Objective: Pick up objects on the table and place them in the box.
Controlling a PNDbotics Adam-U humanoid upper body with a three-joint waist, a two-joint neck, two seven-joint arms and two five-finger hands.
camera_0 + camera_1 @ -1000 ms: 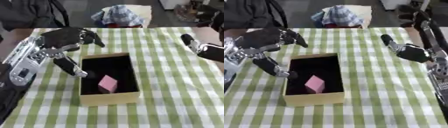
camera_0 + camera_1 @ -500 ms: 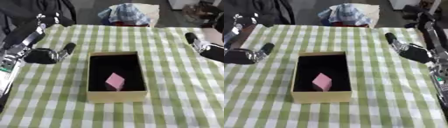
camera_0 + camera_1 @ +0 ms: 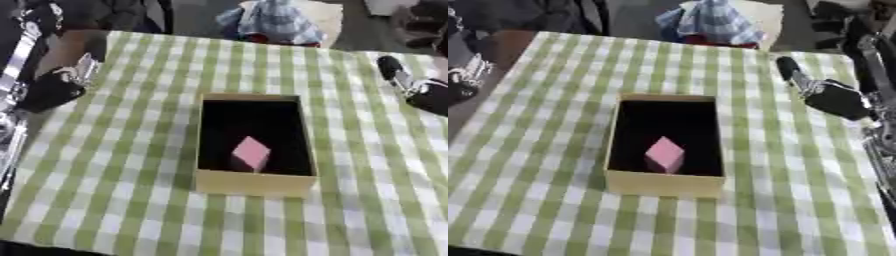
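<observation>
Green-and-white checked cloth (image 3: pixel 131 165) covers the table, and on it, between the two hands and well apart from both, stands an open yellow cardboard box (image 3: pixel 663 183) with a dark inside. A pink block (image 3: pixel 664 155) lies on the box floor, tilted on a corner, toward the near wall and touching none of the sides that can be seen. The left hand (image 3: pixel 51 90) hangs at the left edge of the table, well left of the box and level with its far wall; it shows as a dark blurred mass with a pale metal part on top, and I cannot tell whether its fingers are spread or curled. Nothing can be seen in it. The right hand (image 3: pixel 826 95) sits over the cloth to the right of the box, beyond its far right corner; one dark finger (image 3: pixel 791 70) points inward, to the left and toward the far edge of the table, and holds nothing, while the other fingers are spread apart from it, past the table's far right corner. From that fingertip the box lies near and to the left, the block deeper still toward the near side. Past the far edge of the table, beyond both hands, lies a bundle of blue-and-white checked fabric (image 3: pixel 710 22).
</observation>
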